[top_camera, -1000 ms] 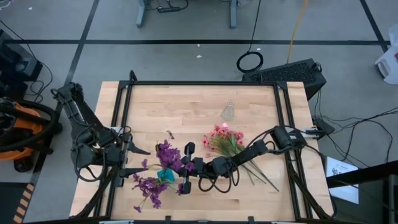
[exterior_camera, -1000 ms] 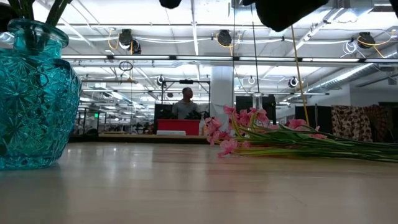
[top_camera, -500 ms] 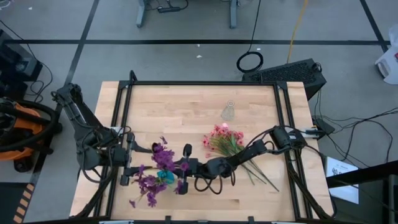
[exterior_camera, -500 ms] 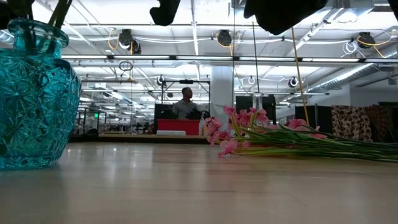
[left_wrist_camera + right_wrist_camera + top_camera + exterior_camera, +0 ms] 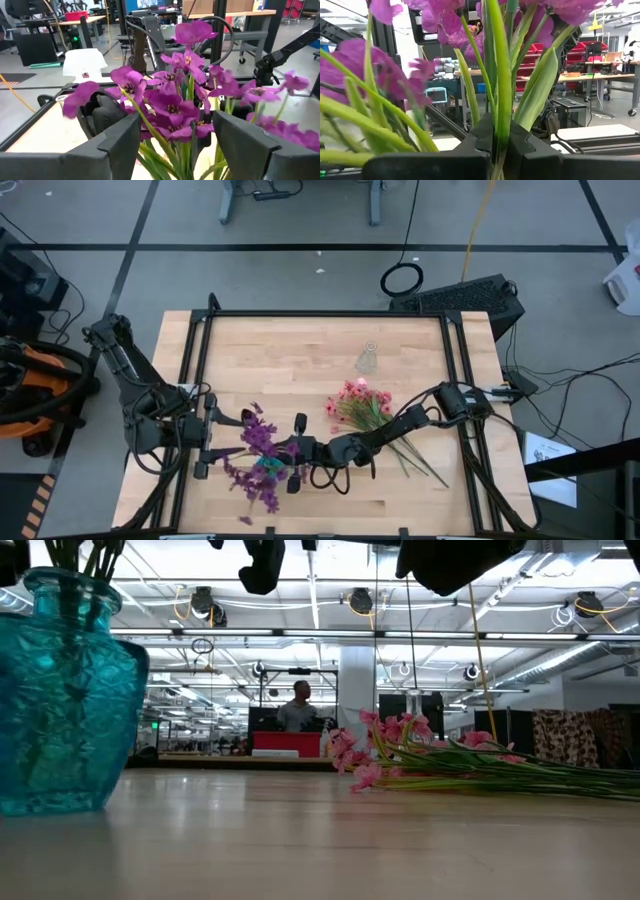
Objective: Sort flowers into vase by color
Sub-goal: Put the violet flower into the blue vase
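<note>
A bunch of purple flowers [image 5: 258, 452] stands with its green stems [image 5: 85, 554] in a teal glass vase [image 5: 65, 690] near the table's near edge. My right gripper [image 5: 497, 145] is shut on those stems just right of the vase. My left gripper [image 5: 180, 150] is open at the vase's left, one finger on either side of the purple blossoms [image 5: 175, 100], touching nothing I can see. The pink flowers [image 5: 360, 405] lie flat on the table right of centre, blossoms toward the far side. My right gripper pinches a few green stems of the purple bunch [image 5: 501, 107] between its two fingers [image 5: 525, 150]. It comes in level from the table's right, with the fingers lying across the stems. The stems stand upright through the hold, with leaves and blossoms fanning above.
A small clear glass vase [image 5: 368, 359] stands toward the far side of the table. The pink stems [image 5: 500, 775] trail toward the table's right near corner under my right arm. A black frame borders the table. A person stands far off in the room behind.
My right gripper has come down with the stems. The purple bunch has swung round, its lower sprays moving toward the near edge. The teal vase has turned about and shifted slightly on the table.
</note>
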### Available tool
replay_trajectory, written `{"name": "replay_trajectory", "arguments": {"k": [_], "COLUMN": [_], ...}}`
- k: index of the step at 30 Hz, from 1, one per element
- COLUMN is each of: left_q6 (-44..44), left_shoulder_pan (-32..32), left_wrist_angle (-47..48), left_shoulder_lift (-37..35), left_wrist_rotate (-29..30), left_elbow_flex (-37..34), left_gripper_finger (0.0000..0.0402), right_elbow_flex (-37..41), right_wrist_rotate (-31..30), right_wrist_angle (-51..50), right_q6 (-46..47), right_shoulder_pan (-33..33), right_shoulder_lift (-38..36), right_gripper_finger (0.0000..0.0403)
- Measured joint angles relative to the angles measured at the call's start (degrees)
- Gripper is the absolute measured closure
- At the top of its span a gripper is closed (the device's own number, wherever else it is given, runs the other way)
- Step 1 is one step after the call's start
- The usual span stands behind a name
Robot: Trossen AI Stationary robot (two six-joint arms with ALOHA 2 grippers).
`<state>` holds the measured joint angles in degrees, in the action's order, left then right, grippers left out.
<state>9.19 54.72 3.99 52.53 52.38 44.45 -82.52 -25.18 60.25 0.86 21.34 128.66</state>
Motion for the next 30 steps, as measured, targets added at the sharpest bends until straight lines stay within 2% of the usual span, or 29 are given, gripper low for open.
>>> {"name": "replay_trajectory", "arguments": {"k": [5,13,20,30], "left_q6": [0.0,0.6,5.6,6.9], "left_shoulder_pan": [0.0,0.0,0.0,4.6], "left_wrist_angle": [0.0,0.6,6.2,7.5], "left_shoulder_lift": [0.0,0.0,0.0,-0.2], "left_wrist_rotate": [0.0,0.0,0.1,0.2], "left_elbow_flex": [0.0,0.0,0.0,0.0], "left_gripper_finger": [0.0149,0.0149,0.0149,0.0149], "right_elbow_flex": [0.0,0.0,0.0,0.0], "right_wrist_rotate": [0.0,0.0,0.0,0.0], "right_wrist_angle": [0.0,-1.2,-7.4,-9.7], "right_q6": [-0.1,0.5,3.9,5.3], "right_shoulder_pan": [0.0,0.2,0.2,0.9], "right_shoulder_lift": [0.0,0.0,0.0,0.0], "right_gripper_finger": [0.0388,0.0330,0.0294,0.0246]}}
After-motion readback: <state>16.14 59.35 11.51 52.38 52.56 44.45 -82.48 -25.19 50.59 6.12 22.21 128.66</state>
